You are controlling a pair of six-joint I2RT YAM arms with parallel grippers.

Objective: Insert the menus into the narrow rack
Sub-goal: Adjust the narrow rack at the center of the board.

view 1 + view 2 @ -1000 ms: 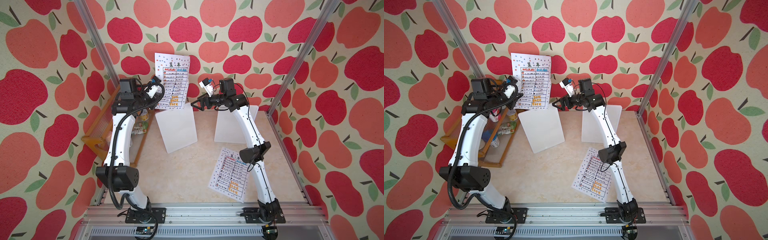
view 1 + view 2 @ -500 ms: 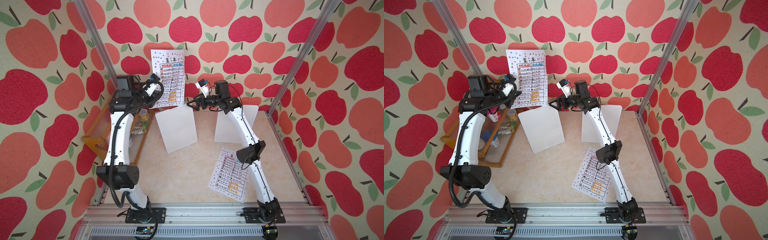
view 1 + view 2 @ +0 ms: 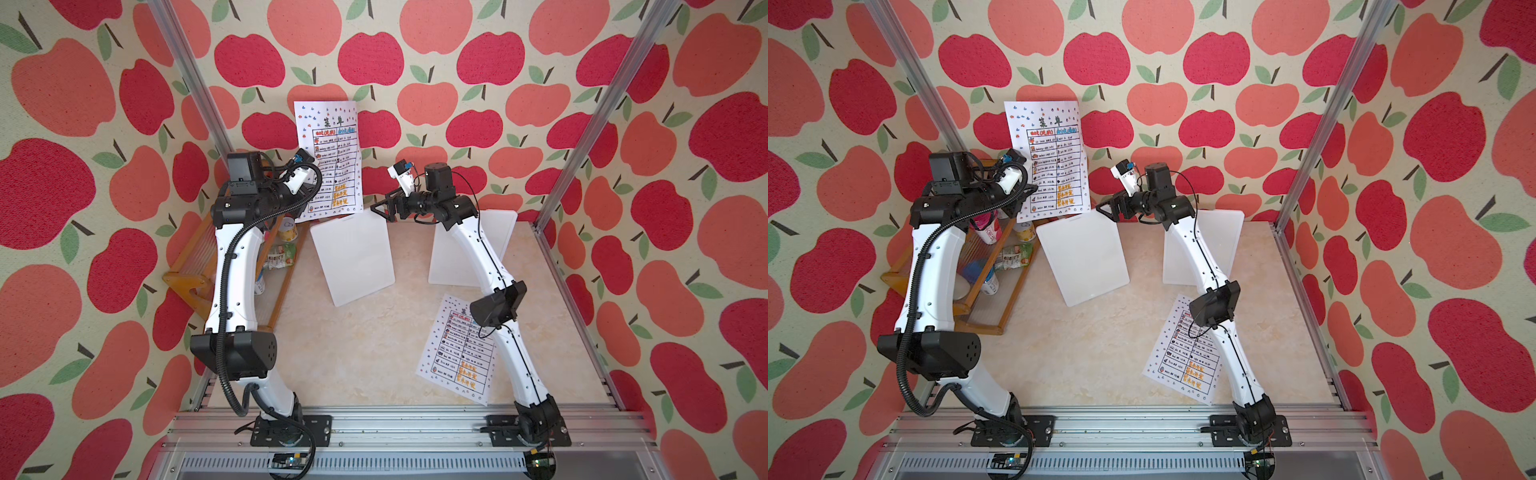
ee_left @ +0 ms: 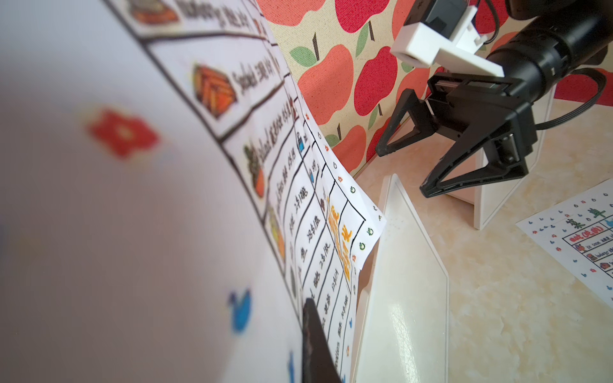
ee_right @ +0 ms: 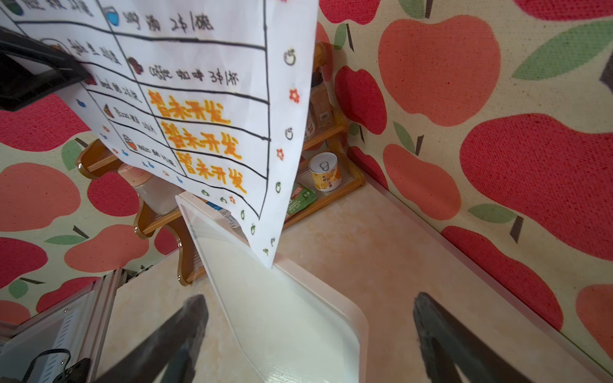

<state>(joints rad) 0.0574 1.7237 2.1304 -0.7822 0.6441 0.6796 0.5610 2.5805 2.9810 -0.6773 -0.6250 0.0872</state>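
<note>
My left gripper is shut on the low left edge of one menu, a white sheet with a black-lined table and orange text. The sheet hangs upright over the narrow rack, a leaning white panel stand. Its lowest corner meets the rack's top rim; I cannot tell whether it is inside. My right gripper is open, empty, just right of the rack's top corner. The other menu lies flat under the right arm.
Another white rack stands behind the right arm at the back right. A wooden shelf with bottles and a yellow can fills the left side. Apple-patterned walls and metal posts close in the table.
The held menu has shifted slightly left above the rack. My right gripper has moved left toward the rack's top corner and stays open.
</note>
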